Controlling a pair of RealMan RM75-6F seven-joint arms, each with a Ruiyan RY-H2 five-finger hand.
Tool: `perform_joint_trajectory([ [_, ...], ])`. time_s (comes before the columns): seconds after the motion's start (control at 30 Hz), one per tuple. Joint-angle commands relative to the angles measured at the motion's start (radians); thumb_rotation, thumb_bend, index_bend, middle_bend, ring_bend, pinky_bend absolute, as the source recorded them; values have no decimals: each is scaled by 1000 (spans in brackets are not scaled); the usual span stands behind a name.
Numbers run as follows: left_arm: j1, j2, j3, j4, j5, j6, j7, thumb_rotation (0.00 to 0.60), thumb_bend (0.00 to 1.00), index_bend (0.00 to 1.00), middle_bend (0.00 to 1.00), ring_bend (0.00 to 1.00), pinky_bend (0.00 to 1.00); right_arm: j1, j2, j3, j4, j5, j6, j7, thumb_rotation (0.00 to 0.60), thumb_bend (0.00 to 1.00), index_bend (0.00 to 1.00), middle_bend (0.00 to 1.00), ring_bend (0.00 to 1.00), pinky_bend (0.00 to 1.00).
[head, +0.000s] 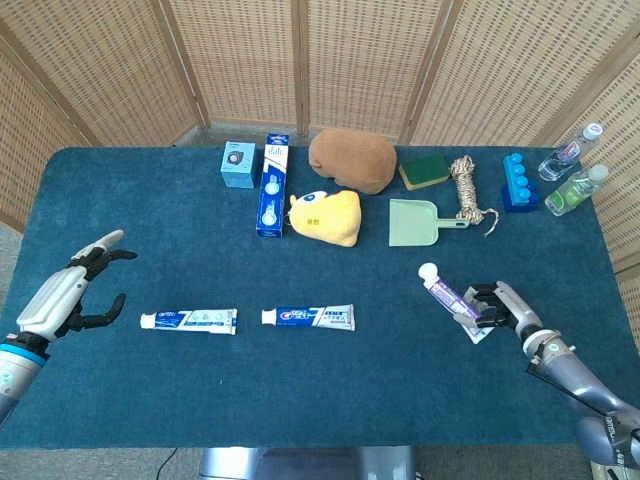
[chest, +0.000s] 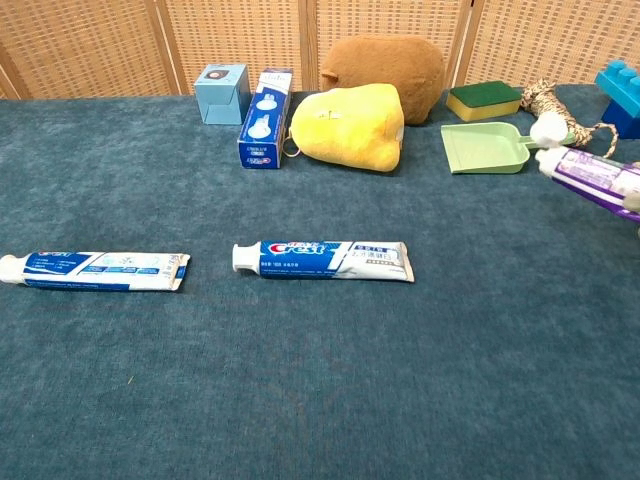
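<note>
Right hand (head: 503, 306) at the near right of the table (head: 120, 200), fingers wrapped round the tail end of a purple toothpaste tube (head: 455, 302), held off the cloth with its white cap tilted up and to the left; in the chest view only the cap end of the purple toothpaste tube (chest: 590, 172) visible at the right edge, the hand itself out of frame there. Left hand (head: 68, 293) raised at the near left edge, holding nothing, fingers spread and lightly curled, thumb apart from the rest, just left of a blue-and-white toothpaste tube (head: 189, 320) lying flat with cap to the left. Second flat tube, the Crest tube (head: 308, 317), to the right of that one, near the middle. Along the far side, left to right: small blue box (head: 238, 164), long blue toothpaste carton (head: 271, 184), brown plush (head: 352, 160) with yellow plush (head: 326, 216) just in front, green dustpan (head: 418, 222), green sponge (head: 424, 169), coil of rope (head: 467, 187), blue block (head: 518, 181), two clear bottles (head: 572, 175).
</note>
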Motion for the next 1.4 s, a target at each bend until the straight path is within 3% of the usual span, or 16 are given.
perform_joint_trajectory([
  [0.03,11,-7,-3,1,0,5,3,600,470,196,18,0,0,-48,-16,33,25,26,70,-106,573,451,584,447,340,227],
  [0.13,20,-16,-4,1,1,4,6,600,469,196,18,0,0,-72,-25,51,32,35,103,-162,477,392,457,347,251,202],
  [0.23,31,-25,-5,3,0,7,9,600,471,195,17,0,0,-102,-40,71,39,41,148,-216,434,361,397,290,189,189],
  [0.6,66,-39,-11,8,-4,24,18,600,469,192,18,0,0,-178,-39,126,12,42,236,-347,384,305,359,271,153,184],
  [0.77,103,-58,3,-2,4,72,91,600,470,193,18,0,0,-236,-55,165,-45,22,382,-435,416,288,365,280,149,184],
  [1.03,164,-94,47,-31,31,145,253,600,465,199,27,0,0,-298,-73,172,-109,-71,549,-619,546,306,376,281,148,185],
  [1.4,243,-153,98,-75,35,239,482,600,467,211,49,0,0,-358,-67,146,-207,-143,648,-891,597,309,392,288,146,187],
])
